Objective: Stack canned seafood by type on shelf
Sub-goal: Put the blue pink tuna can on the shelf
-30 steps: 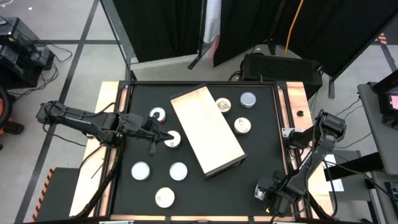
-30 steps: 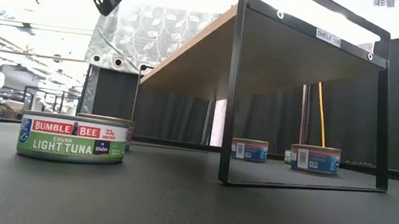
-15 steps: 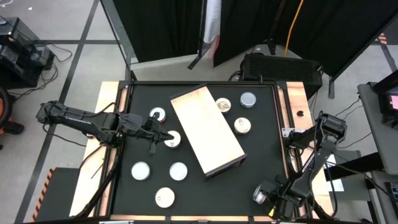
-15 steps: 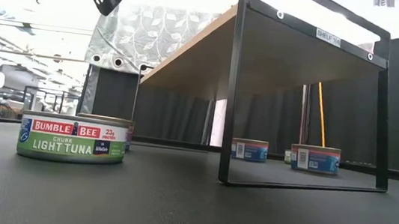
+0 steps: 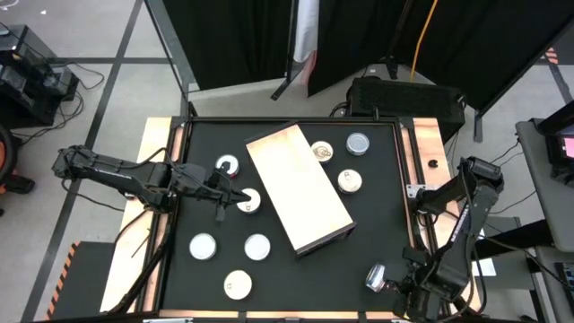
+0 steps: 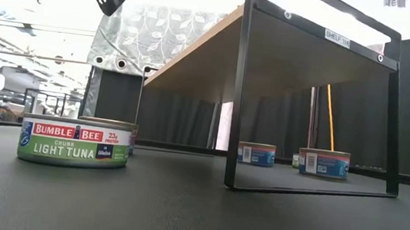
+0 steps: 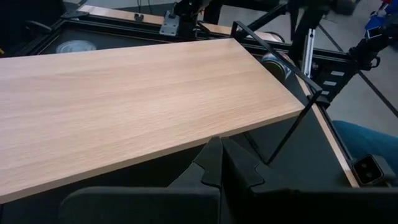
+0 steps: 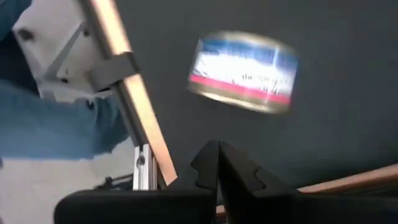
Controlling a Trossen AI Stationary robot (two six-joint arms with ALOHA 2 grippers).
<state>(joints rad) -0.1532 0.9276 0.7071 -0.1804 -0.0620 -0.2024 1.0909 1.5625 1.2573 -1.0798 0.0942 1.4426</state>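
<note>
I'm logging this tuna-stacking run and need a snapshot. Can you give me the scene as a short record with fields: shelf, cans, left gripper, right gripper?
shelf: light-wood shelf on a black wire frame, set diagonally mid-table, its top bare
cans: nine cans visible on the black tabletop, none on the shelf; one reads light tuna
left gripper: left gripper shut, holding nothing, left of the shelf among the cans
right gripper: right gripper shut, holding nothing, at the table's near right corner beside a can
</note>
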